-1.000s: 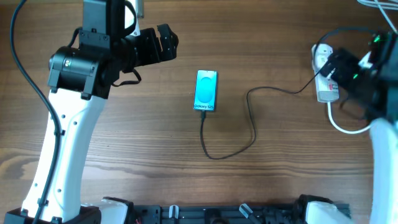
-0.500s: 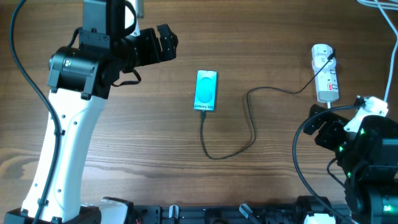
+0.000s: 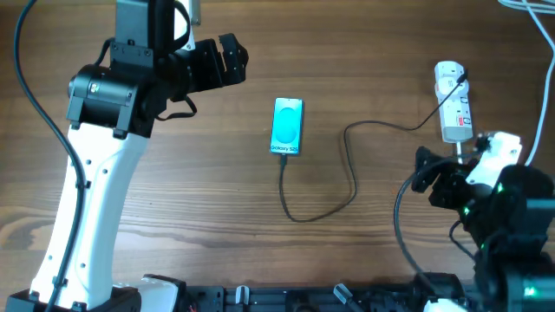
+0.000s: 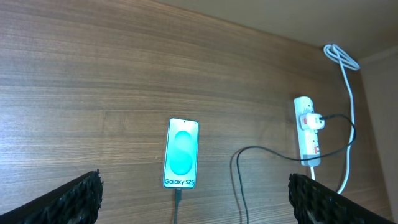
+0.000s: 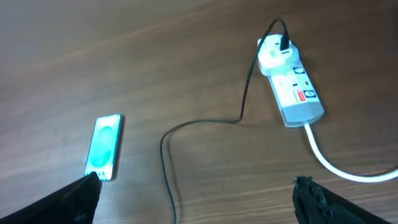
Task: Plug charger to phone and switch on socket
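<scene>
Charger links phone to socket; left gripper and right gripper empty, jaws apart.

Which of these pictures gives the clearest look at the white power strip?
The right wrist view: the power strip is largest there, its red marking and the white plug at one end plain to see. The overhead view shows it whole but small. The left wrist view shows it small and distant.

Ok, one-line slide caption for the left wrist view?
Lit phone on the wooden table, charger running from its near end to the white socket.
</scene>
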Action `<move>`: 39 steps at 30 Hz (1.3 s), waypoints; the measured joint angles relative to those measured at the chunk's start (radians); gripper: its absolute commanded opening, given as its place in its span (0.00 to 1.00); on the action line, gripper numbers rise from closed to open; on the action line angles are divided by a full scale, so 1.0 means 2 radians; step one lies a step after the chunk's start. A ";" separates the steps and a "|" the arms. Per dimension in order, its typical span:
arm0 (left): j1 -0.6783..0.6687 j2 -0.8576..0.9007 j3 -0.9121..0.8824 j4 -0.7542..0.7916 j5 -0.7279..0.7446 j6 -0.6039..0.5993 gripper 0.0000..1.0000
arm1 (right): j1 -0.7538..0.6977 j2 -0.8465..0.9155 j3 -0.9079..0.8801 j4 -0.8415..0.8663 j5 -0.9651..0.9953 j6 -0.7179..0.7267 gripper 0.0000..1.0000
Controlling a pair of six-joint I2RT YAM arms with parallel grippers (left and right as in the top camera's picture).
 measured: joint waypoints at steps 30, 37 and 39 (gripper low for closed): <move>0.000 0.000 0.000 0.000 0.000 -0.002 1.00 | 0.029 -0.297 -0.432 0.416 0.006 -0.110 1.00; 0.000 0.000 0.000 0.000 0.000 -0.002 1.00 | 0.029 -0.297 -0.432 0.416 0.008 -0.135 1.00; 0.000 0.000 0.000 0.000 0.000 -0.002 1.00 | 0.029 -0.297 -0.432 0.416 0.008 -0.136 1.00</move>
